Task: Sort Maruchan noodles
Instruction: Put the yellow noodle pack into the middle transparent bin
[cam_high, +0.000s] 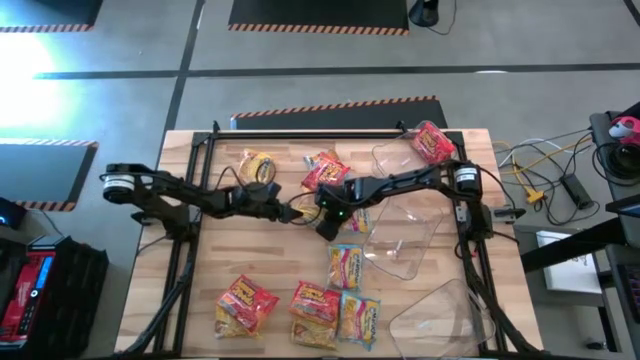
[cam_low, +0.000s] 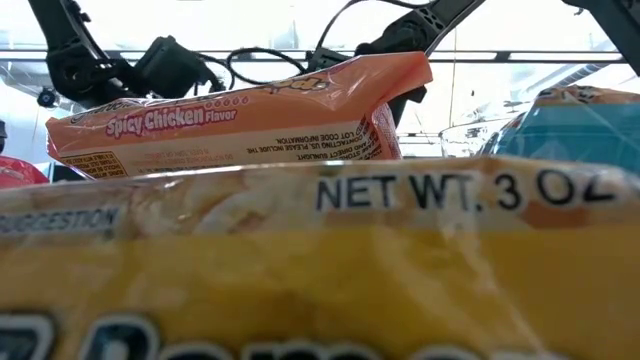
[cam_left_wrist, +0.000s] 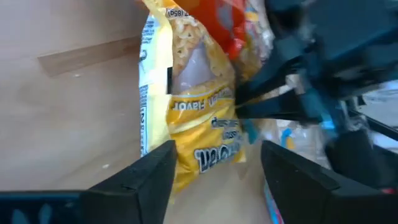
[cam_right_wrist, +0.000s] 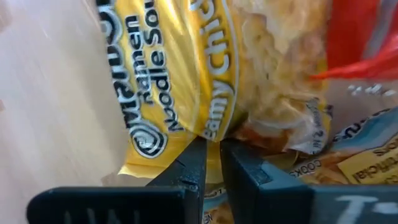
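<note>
Both grippers meet at the table's middle over one packet.

The right gripper (cam_right_wrist: 211, 163) is clenched on the edge of a yellow crinkly plastic ramen packet (cam_right_wrist: 186, 74); the left gripper (cam_left_wrist: 214, 165) stands released, facing it.

the high view looked straight down on the whole table (cam_high: 200, 300). the low view sat at table height, pressed close against a yellow packet (cam_low: 300, 270). each wrist view faced forward past its own fingers, very near one creamy chicken packet (cam_left_wrist: 199, 118) that both shared.
</note>
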